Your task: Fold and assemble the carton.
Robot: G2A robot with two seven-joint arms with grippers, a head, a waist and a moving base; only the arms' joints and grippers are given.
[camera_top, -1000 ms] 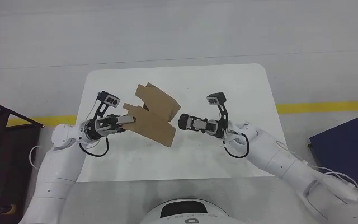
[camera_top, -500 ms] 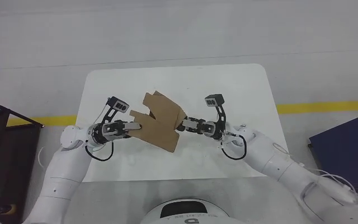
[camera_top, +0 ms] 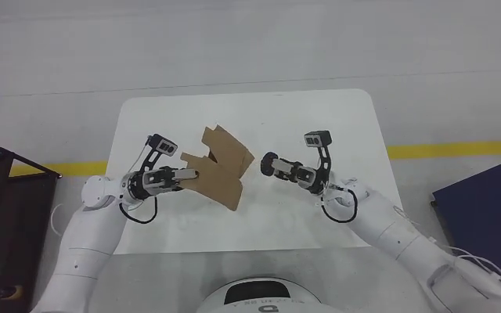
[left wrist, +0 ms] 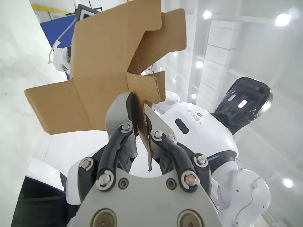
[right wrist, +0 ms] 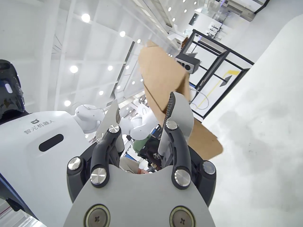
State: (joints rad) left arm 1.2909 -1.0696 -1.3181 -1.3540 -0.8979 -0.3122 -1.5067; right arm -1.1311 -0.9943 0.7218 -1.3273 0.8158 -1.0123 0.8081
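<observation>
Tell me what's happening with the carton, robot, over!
Left gripper shut on carton. Right gripper open, beside carton. Carton not assembled, flaps loose. Nothing blocking.

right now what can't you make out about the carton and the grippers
- Top view: whether the carton touches the table; its own panels hide its lower edge.
- Right wrist view: the carton's near corner, behind one of the open fingers of the right gripper; contact can't be judged.
- Left wrist view: the flap's part clamped inside the left gripper, covered by its fingers.
- Top view: both grippers' fingertips, too small.
</observation>
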